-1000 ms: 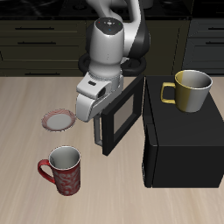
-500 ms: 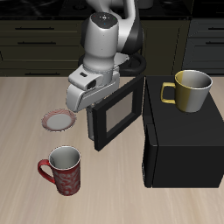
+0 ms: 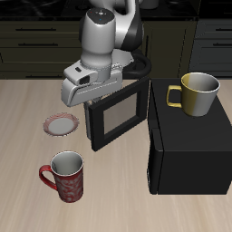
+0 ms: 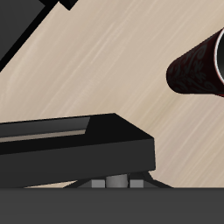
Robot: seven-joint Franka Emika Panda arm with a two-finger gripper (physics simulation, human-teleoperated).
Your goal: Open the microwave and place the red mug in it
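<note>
Here the microwave (image 3: 186, 145) stands with its door (image 3: 118, 115) swung well out toward the table's front, and the gripper (image 3: 88, 101) sits at the door's free edge; whether its jaws are spread or closed on anything I cannot tell, since the wrist view shows only the door's dark edge, the table and the red mug. The red mug (image 3: 66, 177) stands upright near the front edge, well apart from the door, beside a small plate (image 3: 62, 123) farther back. The risk, I judge, is that the arm's sweep toward the mug clips the door and pushes it shut.
</note>
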